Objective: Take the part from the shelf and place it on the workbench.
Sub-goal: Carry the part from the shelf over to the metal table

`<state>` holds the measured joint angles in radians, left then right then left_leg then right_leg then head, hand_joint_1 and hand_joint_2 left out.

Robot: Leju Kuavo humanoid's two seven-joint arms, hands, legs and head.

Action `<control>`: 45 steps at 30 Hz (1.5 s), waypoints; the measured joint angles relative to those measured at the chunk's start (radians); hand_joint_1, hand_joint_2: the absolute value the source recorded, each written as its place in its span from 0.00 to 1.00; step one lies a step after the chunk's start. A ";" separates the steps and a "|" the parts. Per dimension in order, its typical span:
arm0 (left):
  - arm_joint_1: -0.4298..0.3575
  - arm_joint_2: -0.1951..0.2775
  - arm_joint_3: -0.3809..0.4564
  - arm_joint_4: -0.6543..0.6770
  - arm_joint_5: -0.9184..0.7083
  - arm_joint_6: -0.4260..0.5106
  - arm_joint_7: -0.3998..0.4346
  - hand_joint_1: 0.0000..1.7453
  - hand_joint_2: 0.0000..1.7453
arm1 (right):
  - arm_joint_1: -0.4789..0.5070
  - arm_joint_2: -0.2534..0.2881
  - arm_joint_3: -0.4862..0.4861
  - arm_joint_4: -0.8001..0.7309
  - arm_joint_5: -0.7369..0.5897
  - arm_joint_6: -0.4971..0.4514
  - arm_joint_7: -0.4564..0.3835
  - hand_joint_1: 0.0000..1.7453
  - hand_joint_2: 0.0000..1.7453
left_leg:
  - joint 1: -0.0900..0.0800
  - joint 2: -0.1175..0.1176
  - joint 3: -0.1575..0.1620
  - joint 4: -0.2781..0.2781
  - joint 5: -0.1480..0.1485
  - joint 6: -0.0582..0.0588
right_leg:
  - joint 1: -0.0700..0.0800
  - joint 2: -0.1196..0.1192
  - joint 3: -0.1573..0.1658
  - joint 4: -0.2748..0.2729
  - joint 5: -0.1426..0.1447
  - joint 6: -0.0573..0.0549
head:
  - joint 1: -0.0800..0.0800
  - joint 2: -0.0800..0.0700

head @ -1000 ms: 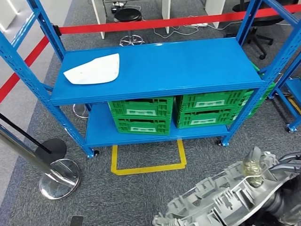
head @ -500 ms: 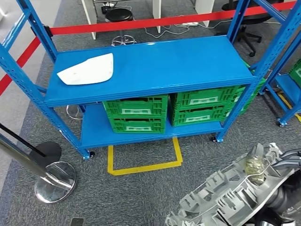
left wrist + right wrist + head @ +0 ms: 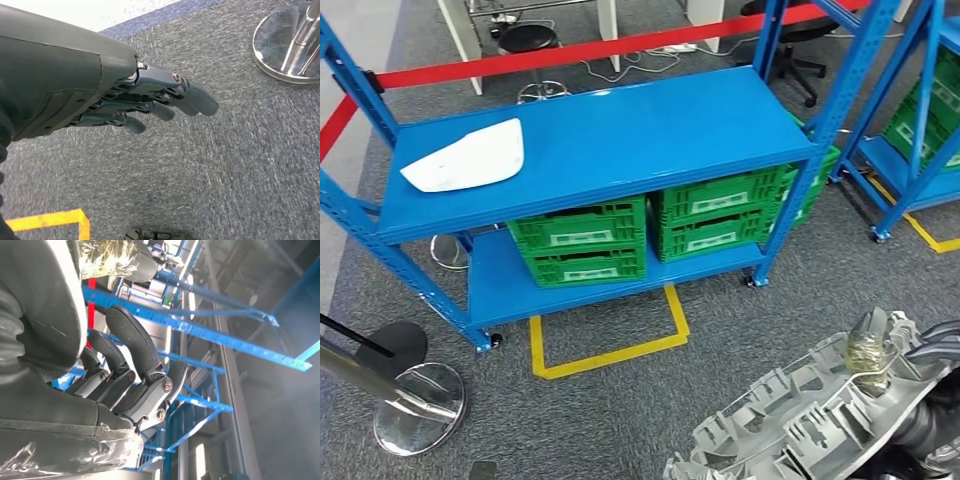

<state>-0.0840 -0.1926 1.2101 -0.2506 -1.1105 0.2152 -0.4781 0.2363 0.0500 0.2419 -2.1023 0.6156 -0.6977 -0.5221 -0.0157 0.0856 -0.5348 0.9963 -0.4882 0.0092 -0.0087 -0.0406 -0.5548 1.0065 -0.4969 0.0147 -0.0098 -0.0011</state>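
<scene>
Grey carpet (image 3: 637, 420) is seen across the floor in the head view, with a yellow tape outline (image 3: 610, 345) marked at centre frame. A blue two-tier shelf rack (image 3: 622, 140) spans the upper half; a white flat piece (image 3: 467, 157) lies on its top deck at upper left, and green crates (image 3: 644, 235) are stacked on the lower deck. A red barrier tape (image 3: 546, 55) is strung behind the rack, with a black stool (image 3: 524, 40) and desk legs beyond it. A chrome stanchion base (image 3: 418, 405) sits at lower left; a second blue rack (image 3: 916, 110) with green crates is seen at upper right. The part (image 3: 810, 410), a grey ribbed moulded plastic housing, is located at lower right of the head view, off the shelf and carried at an angle above the carpet. In the right wrist view the right hand (image 3: 128, 375) is shown with dark fingers (image 3: 132, 340) curled against the housing's pale rim, so the part is gripped. In the left wrist view the left hand (image 3: 151, 100) is held above the carpet with fingers extended, nearly straight and close together, with nothing in it; the stanchion base is seen at that frame's upper right.
</scene>
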 joint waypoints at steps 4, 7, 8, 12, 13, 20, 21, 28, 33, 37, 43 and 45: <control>-0.001 0.000 0.001 0.000 0.000 0.000 0.000 0.00 1.00 | -0.001 0.000 0.000 0.000 0.000 0.000 0.000 1.00 1.00 | 0.012 -0.060 -0.059 0.148 -0.101 -0.022 | -0.007 0.037 -0.008 -0.003 0.011 -0.019 | -0.006 0.000; 0.003 0.000 0.001 0.000 0.000 0.000 0.002 0.00 1.00 | 0.002 0.000 -0.001 0.000 0.000 0.000 0.000 1.00 1.00 | 0.017 -0.074 -0.117 0.283 -0.143 -0.026 | -0.006 0.073 -0.014 -0.002 0.016 -0.021 | -0.006 0.000; 0.003 0.000 0.001 0.000 0.000 0.000 0.003 0.00 1.00 | 0.003 0.000 -0.001 0.000 0.000 0.000 0.001 1.00 1.00 | 0.018 -0.076 -0.107 0.262 -0.118 -0.024 | -0.006 0.086 -0.014 -0.002 0.017 -0.020 | -0.006 0.000; 0.003 0.000 0.002 0.000 0.000 0.000 0.003 0.00 1.00 | 0.003 0.000 -0.002 0.000 0.000 0.000 0.002 1.00 1.00 | 0.020 -0.142 -0.007 0.039 -0.003 -0.005 | -0.005 0.135 -0.020 0.001 0.024 -0.008 | -0.006 0.000; 0.002 0.000 0.002 0.000 0.000 0.000 0.003 0.00 1.00 | 0.004 0.000 -0.003 0.000 0.000 0.000 0.003 1.00 1.00 | 0.021 -0.151 0.000 0.019 -0.004 -0.001 | -0.006 0.145 -0.027 0.003 0.027 -0.002 | -0.006 0.000; 0.002 -0.003 0.002 0.000 0.000 0.000 0.006 0.00 1.00 | 0.009 0.000 -0.005 -0.003 0.001 0.000 0.005 1.00 1.00 | 0.022 -0.075 0.005 -0.016 0.006 0.019 | -0.003 0.064 -0.139 0.193 -0.073 0.028 | 0.007 0.000; 0.003 -0.003 0.002 0.000 0.000 0.000 0.006 0.00 1.00 | 0.010 0.000 -0.005 -0.003 0.000 0.000 0.006 1.00 1.00 | 0.019 -0.060 0.004 -0.016 0.006 0.020 | -0.003 0.055 -0.162 0.248 -0.092 0.030 | 0.007 0.000; 0.000 -0.004 0.002 0.000 0.000 -0.002 0.006 0.00 1.00 | 0.009 0.000 -0.005 -0.003 0.000 0.000 0.006 1.00 1.00 | 0.005 0.018 0.009 -0.004 -0.007 0.005 | 0.003 -0.027 -0.009 0.000 0.008 0.016 | 0.005 0.000; -0.004 -0.004 0.002 0.000 -0.001 -0.002 0.006 0.00 1.00 | 0.011 0.000 -0.008 -0.004 0.001 0.000 0.007 1.00 1.00 | 0.011 -0.016 -0.011 0.057 -0.059 -0.017 | -0.002 0.026 -0.017 -0.005 0.021 -0.013 | 0.001 0.000; 0.002 -0.003 0.002 0.000 -0.002 -0.002 0.005 0.00 1.00 | 0.011 0.000 -0.012 -0.003 0.001 0.000 0.008 1.00 1.00 | 0.018 -0.075 -0.109 0.282 -0.160 -0.024 | -0.003 0.076 -0.026 -0.003 0.028 -0.022 | -0.001 0.000; 0.002 -0.002 0.002 0.000 -0.003 -0.003 0.005 0.00 1.00 | 0.011 0.000 -0.018 -0.004 0.001 0.000 0.008 1.00 1.00 | 0.020 -0.164 0.006 0.021 -0.012 0.004 | -0.003 0.158 -0.035 0.000 0.039 -0.005 | 0.000 0.000; 0.000 -0.002 0.002 0.000 -0.003 -0.003 0.005 0.00 1.00 | 0.013 0.000 -0.019 -0.006 0.001 0.000 0.009 1.00 1.00 | 0.019 -0.157 0.012 0.002 -0.014 0.008 | -0.006 0.181 -0.046 -0.002 0.047 0.009 | 0.000 0.000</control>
<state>-0.0844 -0.1944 1.2119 -0.2506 -1.1139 0.2125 -0.4726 0.2492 0.0498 0.2229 -2.1078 0.6169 -0.6977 -0.5135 0.0034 -0.0718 -0.5230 0.9985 -0.5020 0.0174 -0.0142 0.1405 -0.6011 1.0041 -0.4496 0.0232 -0.0103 -0.0011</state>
